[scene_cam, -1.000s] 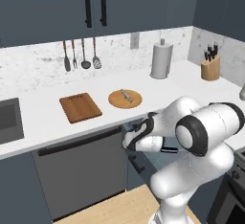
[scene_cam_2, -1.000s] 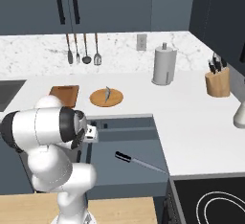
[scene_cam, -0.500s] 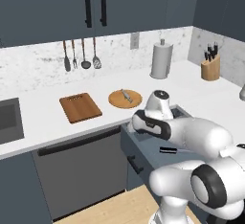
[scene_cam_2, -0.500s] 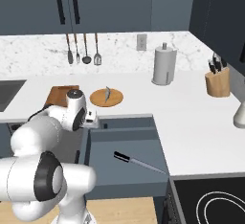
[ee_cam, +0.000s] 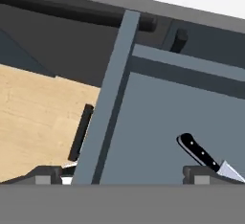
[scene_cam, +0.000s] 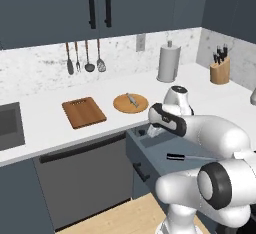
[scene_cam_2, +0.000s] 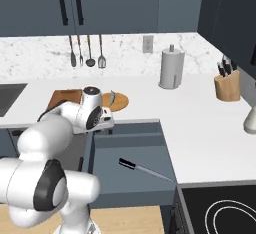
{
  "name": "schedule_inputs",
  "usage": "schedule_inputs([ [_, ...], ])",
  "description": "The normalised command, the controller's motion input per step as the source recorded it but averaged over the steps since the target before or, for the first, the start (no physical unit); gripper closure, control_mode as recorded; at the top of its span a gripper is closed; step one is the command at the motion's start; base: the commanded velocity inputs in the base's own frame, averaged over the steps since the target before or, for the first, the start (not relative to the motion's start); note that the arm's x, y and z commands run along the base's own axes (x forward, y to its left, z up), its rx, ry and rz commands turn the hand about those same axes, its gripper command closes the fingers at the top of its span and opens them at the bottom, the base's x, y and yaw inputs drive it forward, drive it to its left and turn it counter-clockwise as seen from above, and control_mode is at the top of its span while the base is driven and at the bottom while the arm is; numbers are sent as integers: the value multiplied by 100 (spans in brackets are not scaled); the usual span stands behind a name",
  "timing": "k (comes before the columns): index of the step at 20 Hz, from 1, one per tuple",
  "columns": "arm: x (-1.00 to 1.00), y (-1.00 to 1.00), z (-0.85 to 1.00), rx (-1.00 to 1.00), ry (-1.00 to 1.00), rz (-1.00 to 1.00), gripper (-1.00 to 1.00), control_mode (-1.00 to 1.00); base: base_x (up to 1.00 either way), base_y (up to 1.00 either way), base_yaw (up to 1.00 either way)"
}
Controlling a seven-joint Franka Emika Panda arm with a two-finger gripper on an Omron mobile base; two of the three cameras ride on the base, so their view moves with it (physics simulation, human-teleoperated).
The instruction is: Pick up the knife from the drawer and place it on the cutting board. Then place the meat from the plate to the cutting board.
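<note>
The drawer (scene_cam_2: 131, 150) stands pulled out below the counter edge. On its grey floor lies the knife (scene_cam_2: 145, 170), black handle to the left and blade to the right; it also shows as the knife (scene_cam: 187, 157) and the knife (ee_cam: 197, 152). My gripper (scene_cam: 150, 131) hangs open over the drawer's front left corner, a little left of the knife and touching nothing. In the hand view the drawer's front wall (ee_cam: 109, 117) runs between the wide-apart fingertips (ee_cam: 48, 174). The cutting board (scene_cam: 84, 112) lies bare on the counter. Right of it the plate (scene_cam: 130, 103) holds the meat (scene_cam: 132, 99).
A paper towel roll (scene_cam: 169, 62) and a knife block (scene_cam: 220, 70) stand at the back right. Utensils (scene_cam: 85, 58) hang on the wall. A sink (scene_cam: 10, 125) is at the left and a stove top (scene_cam_2: 220, 213) at the right. The dishwasher front (scene_cam: 80, 178) sits beside the drawer.
The arm has swung round and lifted, bringing the hand up from the drawer's front to above its corner. The jaws stay open. The knife has not moved.
</note>
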Motion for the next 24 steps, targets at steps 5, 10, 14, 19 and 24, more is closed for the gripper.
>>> schedule_inputs([
  [5, 4, -51, -23, -14, 0, 47, -100, -100, 0, 0, 0],
  [10, 29, -17, -22, -7, 29, 42, -100, -100, 0, 0, 0],
  [14, 27, -22, -28, -10, 20, 30, -100, -100, 0, 0, 0],
  [19, 13, -36, -28, -1, 2, 7, -100, -100, 0, 0, 0],
  [24, 1, -43, -35, 0, -2, 0, -100, -100, 0, 0, 0],
])
